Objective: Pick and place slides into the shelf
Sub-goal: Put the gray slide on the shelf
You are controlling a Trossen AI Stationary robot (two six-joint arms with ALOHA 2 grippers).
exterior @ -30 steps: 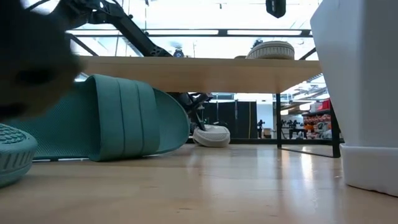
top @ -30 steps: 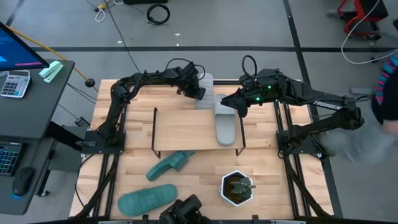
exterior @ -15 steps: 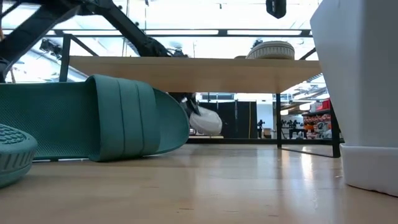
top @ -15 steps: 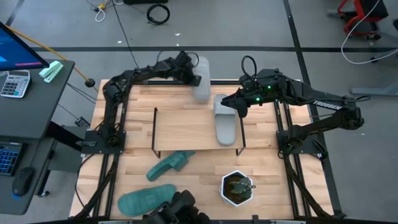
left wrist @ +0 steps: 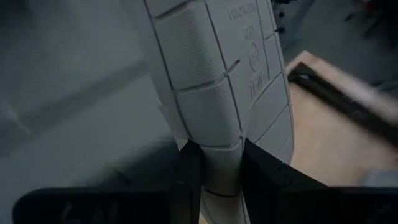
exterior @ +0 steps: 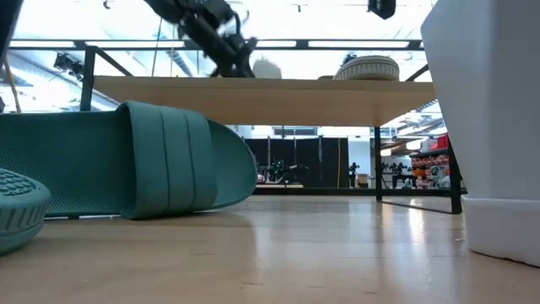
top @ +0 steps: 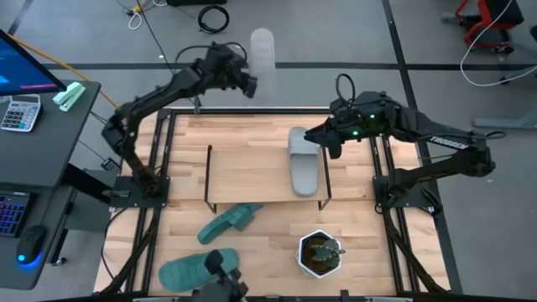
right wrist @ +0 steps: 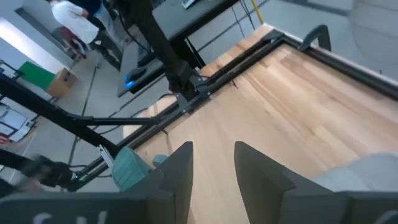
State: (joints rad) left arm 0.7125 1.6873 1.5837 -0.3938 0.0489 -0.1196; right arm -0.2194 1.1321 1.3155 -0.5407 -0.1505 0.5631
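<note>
Lifted grey slide [top: 262, 52] now clears shelf [top: 252, 172], seemingly.

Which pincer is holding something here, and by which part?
The left pincer grips a grey slide by one end of its sole. The right pincer holds nothing.

The grey slide [left wrist: 214, 93] has a matt, rubbery sole with ribbed panels; the shelf [top: 252, 172] top and surface [top: 369, 243] are smooth pale wood.
</note>
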